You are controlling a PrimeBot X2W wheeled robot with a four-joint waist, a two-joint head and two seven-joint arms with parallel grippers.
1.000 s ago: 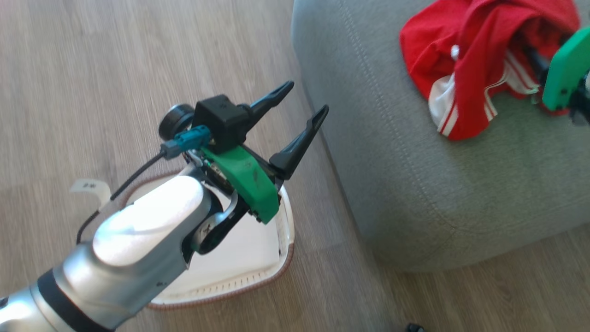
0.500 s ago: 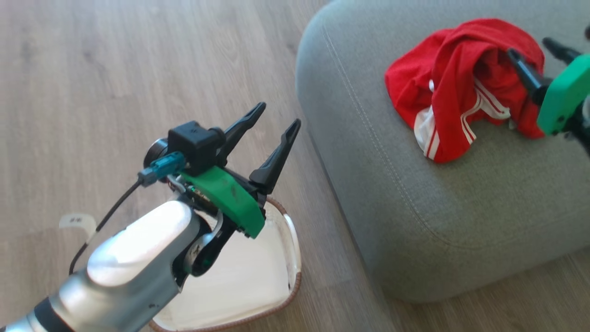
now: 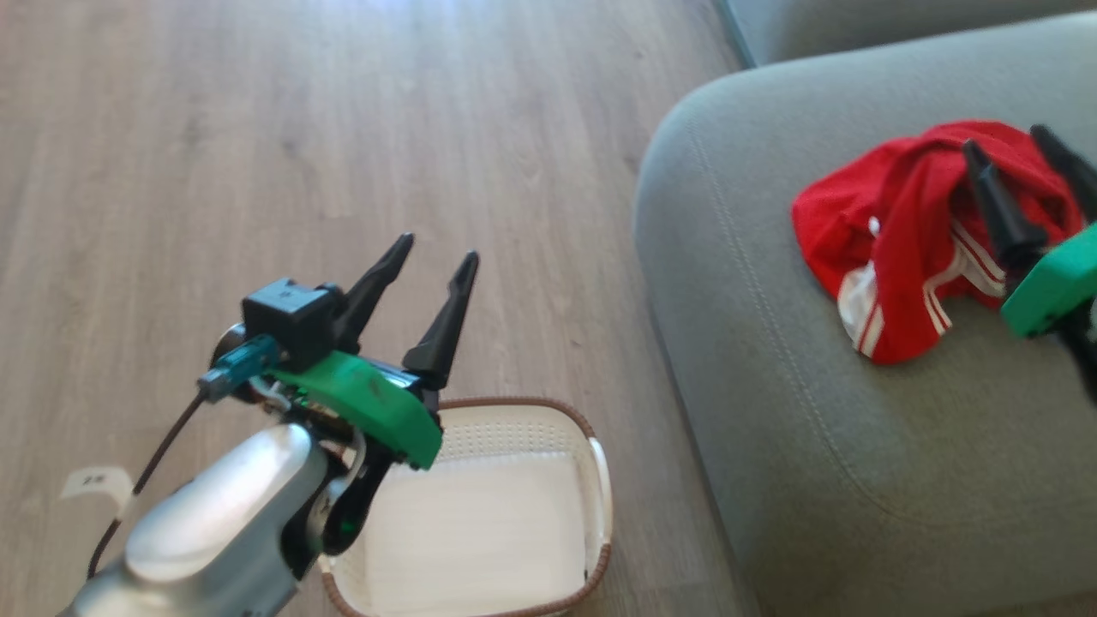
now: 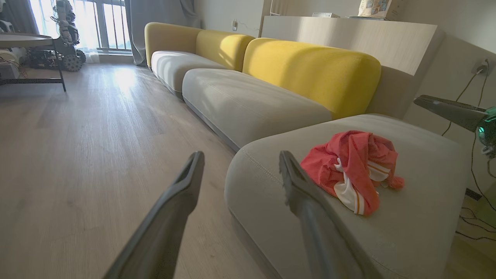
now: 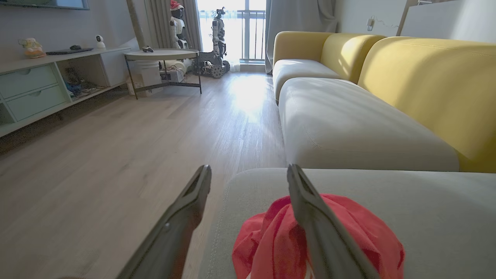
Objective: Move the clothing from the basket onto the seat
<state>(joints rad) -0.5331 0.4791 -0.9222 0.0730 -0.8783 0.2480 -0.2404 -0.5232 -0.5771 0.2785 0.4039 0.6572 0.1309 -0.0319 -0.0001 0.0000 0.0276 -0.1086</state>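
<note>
Both jaws of left gripper [image 3: 436,248]: spread, empty, idle above the basket's far-left rim.
Basket [image 3: 514,433]: near left on floor, no cloth visible inside.
Seat [image 3: 771,386]: right.
Clothing [image 3: 900,257]: heaped on it; transfer not yet done.
Right gripper [image 3: 1004,140]: wide apart over heap, holding nothing.

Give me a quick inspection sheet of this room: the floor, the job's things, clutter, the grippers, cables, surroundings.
Surface: wooden floor, with the grey-green seat beside it.
Job's things: clothing lies bunched on the seat; basket stands on the floor by the seat, no clothing seen inside, part hidden by the left arm.
Clutter: none seen on the floor.
Grippers: left gripper open, holding nothing, above the basket's far rim; right gripper open over the clothing, gripping nothing.
Cables: black cable at the left wrist; wall cables behind the seat.
Surroundings: yellow sofa backs, round table, drawers, other robots.
</note>
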